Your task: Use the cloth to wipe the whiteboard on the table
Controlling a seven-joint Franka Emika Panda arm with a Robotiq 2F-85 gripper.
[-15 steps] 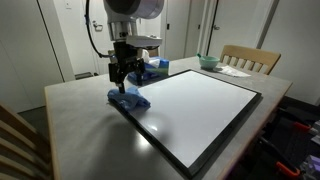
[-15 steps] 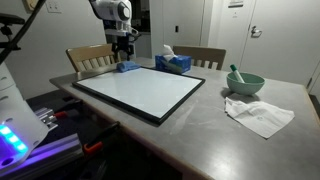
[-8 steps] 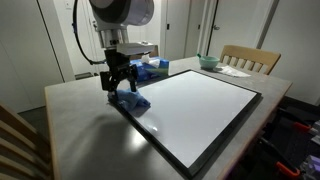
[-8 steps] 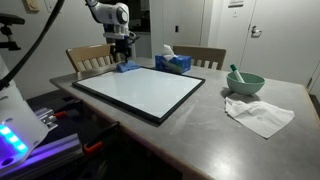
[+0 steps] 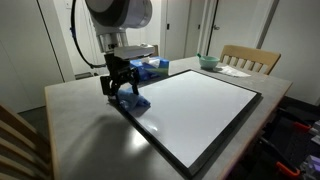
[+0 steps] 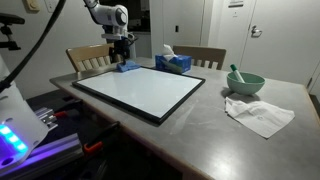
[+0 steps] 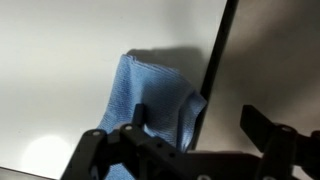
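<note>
Left of centre in both exterior views, the claw [image 5: 119, 90] hangs just above the blue cloth [image 5: 133, 101], its fingers spread wide and pinching nothing. I'd guess it is lined up to come down and take the cloth. The cloth lies crumpled against the black frame [image 7: 217, 60] at a corner of the whiteboard [image 5: 195, 105], handy for a first sweep across the board, which lies flat on the table [image 5: 75, 120].

lower edge of cloth [image 7: 150, 90] hidden behind hand [image 7: 195, 125], whiteboard [image 7: 222, 45] cropped by wrist view's edges
</note>
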